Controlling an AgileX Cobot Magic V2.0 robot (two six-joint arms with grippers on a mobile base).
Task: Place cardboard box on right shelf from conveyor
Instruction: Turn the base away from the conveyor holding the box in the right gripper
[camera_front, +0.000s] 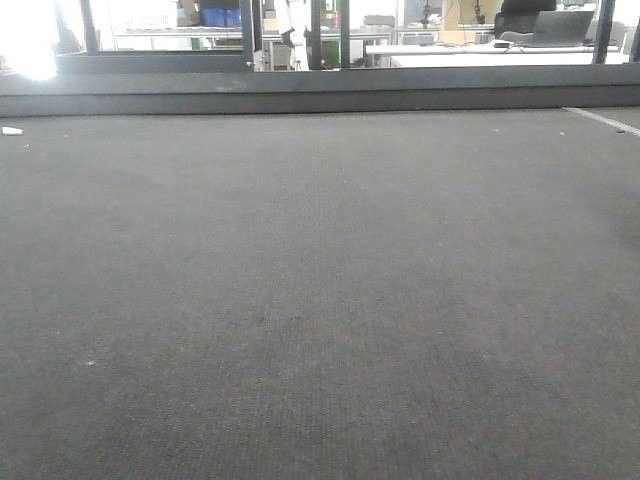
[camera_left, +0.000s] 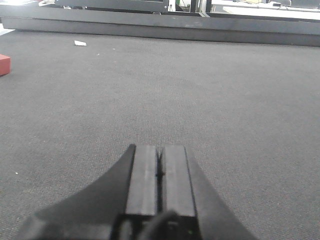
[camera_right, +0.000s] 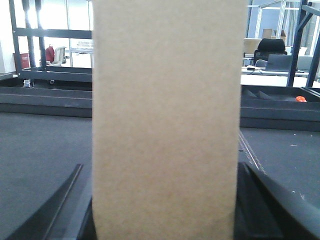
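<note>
Pinching the cardboard box (camera_right: 165, 110) from both sides, right gripper (camera_right: 162, 205) jaws flanking its tan face, upright over the conveyor (camera_front: 320, 300) belt, likely a firm hold for the carry to the right shelf, unseen. Hovering low over the belt, left gripper (camera_left: 160, 167) pressed together, empty, out of the way.

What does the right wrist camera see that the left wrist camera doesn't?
Only the right wrist view shows a tan cardboard box. It stands upright in the middle, gripped by the right pincer.

Only the left wrist view shows the left pincer, shut and holding nothing. It also shows a white scrap and a red block at the left edge.

Both views show the dark grey belt and the dark rail along its far side.
</note>
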